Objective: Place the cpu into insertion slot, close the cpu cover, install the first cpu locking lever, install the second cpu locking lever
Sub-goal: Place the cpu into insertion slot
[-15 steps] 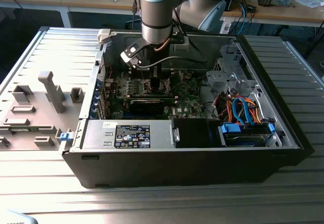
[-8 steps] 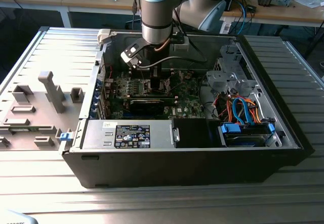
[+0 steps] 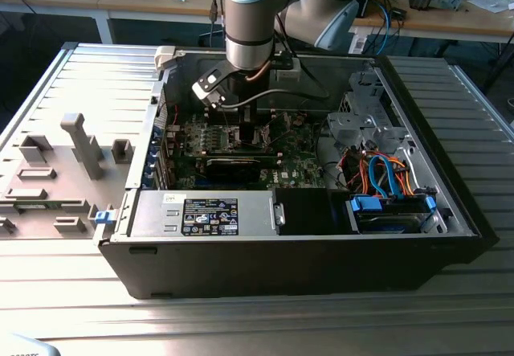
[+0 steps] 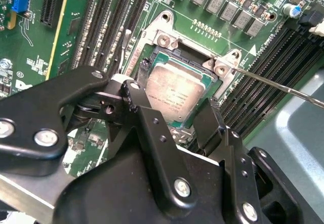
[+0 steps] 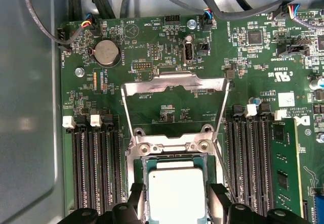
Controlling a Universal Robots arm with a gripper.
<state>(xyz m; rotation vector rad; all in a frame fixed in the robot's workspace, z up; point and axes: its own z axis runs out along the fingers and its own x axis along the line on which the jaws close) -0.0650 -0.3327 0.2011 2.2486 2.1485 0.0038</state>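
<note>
The arm (image 3: 253, 18) reaches down into the open computer case (image 3: 321, 263). In the first wrist view the gripper (image 5: 176, 206) is clamped on the cpu (image 5: 175, 188) by two opposite edges, holding it flat in or just over the insertion slot (image 5: 172, 146) in the middle of the motherboard (image 5: 162, 47). The cpu cover (image 5: 174, 83) stands swung back, off the socket, with a locking lever (image 5: 221, 113) raised at its side. Doing this well likely means keeping the chip level and square to the rim, and setting it down without sideways push or force.
</note>
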